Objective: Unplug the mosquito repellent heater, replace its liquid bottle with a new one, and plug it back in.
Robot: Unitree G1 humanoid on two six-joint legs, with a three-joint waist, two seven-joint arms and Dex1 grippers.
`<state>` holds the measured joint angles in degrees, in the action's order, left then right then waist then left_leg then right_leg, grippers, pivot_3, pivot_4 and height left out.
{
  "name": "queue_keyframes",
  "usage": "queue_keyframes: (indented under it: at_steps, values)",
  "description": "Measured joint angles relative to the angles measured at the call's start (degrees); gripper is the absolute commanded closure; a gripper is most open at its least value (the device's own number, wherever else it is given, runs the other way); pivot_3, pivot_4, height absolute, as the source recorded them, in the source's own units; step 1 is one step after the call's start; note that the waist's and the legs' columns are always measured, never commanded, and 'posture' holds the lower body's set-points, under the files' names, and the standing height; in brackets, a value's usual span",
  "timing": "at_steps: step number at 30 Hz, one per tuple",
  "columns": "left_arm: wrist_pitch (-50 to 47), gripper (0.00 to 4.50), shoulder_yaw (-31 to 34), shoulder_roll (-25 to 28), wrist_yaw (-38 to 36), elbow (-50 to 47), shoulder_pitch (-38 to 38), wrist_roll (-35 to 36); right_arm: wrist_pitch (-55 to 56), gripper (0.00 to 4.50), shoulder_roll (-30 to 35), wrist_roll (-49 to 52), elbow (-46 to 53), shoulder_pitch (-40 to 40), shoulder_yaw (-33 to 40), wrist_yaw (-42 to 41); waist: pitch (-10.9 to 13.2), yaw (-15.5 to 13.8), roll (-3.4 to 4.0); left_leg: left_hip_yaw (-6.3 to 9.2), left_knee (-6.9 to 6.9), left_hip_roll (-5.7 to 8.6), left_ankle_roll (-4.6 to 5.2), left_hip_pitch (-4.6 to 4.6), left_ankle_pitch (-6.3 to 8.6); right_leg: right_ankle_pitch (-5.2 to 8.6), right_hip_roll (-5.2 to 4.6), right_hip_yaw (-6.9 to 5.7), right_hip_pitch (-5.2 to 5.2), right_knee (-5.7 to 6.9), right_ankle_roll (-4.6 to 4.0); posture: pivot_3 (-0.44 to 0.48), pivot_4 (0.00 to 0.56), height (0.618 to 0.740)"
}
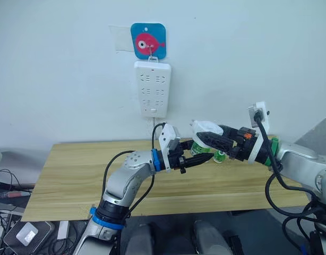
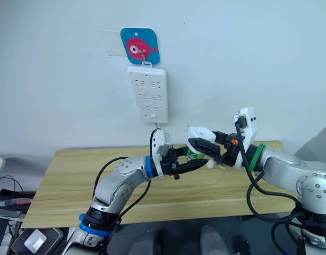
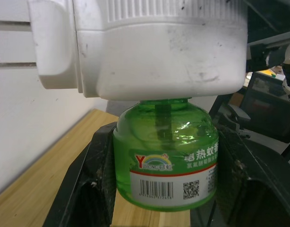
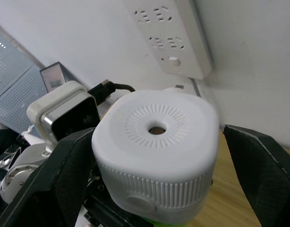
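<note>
i see one mosquito repellent heater [image 4: 157, 156] above the table [image 1: 73, 175], vent up, axis upright. my right gripper [image 1: 204, 134] clamps it; my left gripper [image 1: 201, 158] clasps its one green bottle [image 3: 165, 161] beneath.

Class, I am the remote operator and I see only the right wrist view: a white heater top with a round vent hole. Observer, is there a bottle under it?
Observer: Yes, a green bottle hangs from the mosquito repellent heater, neck still inside it.
Operator: Is anything gripping that bottle?
Observer: The left tool has its fingers on either side of the bottle.
Operator: Is the heater plugged in?
Observer: No. The right tool holds it above the wooden table, away from the wall power strip.
</note>
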<state>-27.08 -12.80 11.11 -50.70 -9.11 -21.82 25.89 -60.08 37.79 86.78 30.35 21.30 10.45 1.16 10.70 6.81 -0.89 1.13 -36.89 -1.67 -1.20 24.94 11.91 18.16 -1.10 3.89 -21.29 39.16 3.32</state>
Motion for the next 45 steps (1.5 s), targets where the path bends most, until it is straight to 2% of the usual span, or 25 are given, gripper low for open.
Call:
queue_keyframes:
  at_steps: [3,6,8,10,16,25,31,32,36,41,45]
  values:
    - [0.03,2.25,-0.07,-0.06,0.05,0.01,-0.48,0.0,0.98,0.06,-0.02,-0.04,0.62,-0.11,-1.03,1.09,0.0,0.14,0.01,0.01,0.01,0.0,0.0,0.0,0.0,0.0,0.0,0.0,0.0,0.0,0.0,-0.218,0.145,0.74]
    - [0.03,2.25,-0.23,-0.08,0.13,0.01,-0.49,0.0,1.72,0.64,-0.12,-0.2,0.95,-0.36,-2.27,1.63,-0.01,0.42,0.01,0.0,0.01,0.0,0.0,0.0,0.0,0.0,0.0,0.0,0.0,-0.01,0.0,-0.211,0.143,0.74]
    - [0.01,2.25,-0.1,-0.05,0.56,0.06,-0.38,-0.01,2.28,1.31,-0.29,-0.8,1.31,-0.37,-2.78,2.01,-0.01,0.62,0.01,0.01,0.01,0.0,0.0,0.0,0.0,0.0,0.0,0.0,0.0,-0.01,0.0,-0.208,0.143,0.74]
    - [0.0,2.25,0.33,-0.01,1.33,0.17,-0.33,-0.01,2.7,1.48,-0.41,-1.51,1.69,-0.37,-3.05,2.59,-0.01,0.89,0.01,0.02,0.01,0.0,0.0,0.0,0.0,0.0,0.0,0.0,0.0,-0.01,0.0,-0.205,0.143,0.74]
    - [-0.01,2.25,0.88,-0.37,2.0,0.15,-0.23,0.33,4.39,1.49,-2.37,-2.74,1.88,-0.36,-3.85,3.53,-0.01,1.21,0.01,0.02,0.01,0.0,0.0,0.0,0.0,0.0,0.0,0.0,0.0,0.0,0.0,-0.198,0.139,0.74]
    - [-3.68,2.25,2.4,0.28,1.39,-2.0,0.79,5.1,4.78,1.49,-3.23,-1.0,1.47,-0.39,-3.54,1.81,-0.04,1.2,0.01,0.02,0.0,0.0,0.0,0.0,0.0,0.0,0.0,0.0,0.0,0.01,0.0,-0.186,0.134,0.74]
    - [-5.25,0.22,2.6,1.89,-0.13,-3.21,-0.25,7.76,5.44,1.5,-3.99,1.07,0.85,-0.61,-3.85,0.65,-0.04,1.17,0.02,0.02,0.01,0.0,0.0,0.0,0.0,0.0,0.0,0.0,0.0,0.02,0.0,-0.175,0.133,0.74]
    - [-5.47,0.0,2.77,2.39,-0.13,-3.71,-0.26,8.01,5.68,1.5,-4.11,1.24,0.85,-0.64,-3.88,0.52,-0.04,1.17,0.02,0.02,0.01,0.0,0.0,0.0,0.0,0.0,0.0,0.0,0.0,0.02,0.0,-0.172,0.133,0.74]
    - [-8.32,0.0,5.17,6.85,-0.1,-5.18,-0.22,10.05,6.35,1.5,-4.35,1.1,0.85,-1.05,-3.92,0.51,-0.04,1.18,0.02,0.03,0.01,-0.02,0.0,-0.03,0.0,0.0,0.01,0.0,-0.02,0.1,0.0,-0.165,0.134,0.74]
    - [-14.66,0.0,9.99,14.73,0.07,-11.44,2.79,15.35,8.02,1.5,-5.38,-1.51,0.84,-1.46,-4.25,0.83,-0.04,1.27,0.02,0.01,0.01,-0.03,-0.01,-0.04,0.0,0.01,0.01,0.05,-0.07,0.15,0.0,-0.157,0.138,0.74]
    - [-16.88,0.0,19.01,21.8,2.71,-14.48,5.69,17.54,9.76,1.5,-6.07,-6.69,0.86,-1.61,-4.77,1.43,-0.04,1.12,0.02,0.04,0.01,-0.05,-0.02,-0.06,-0.01,0.01,0.01,0.03,-0.13,0.31,-0.01,-0.141,0.139,0.74]
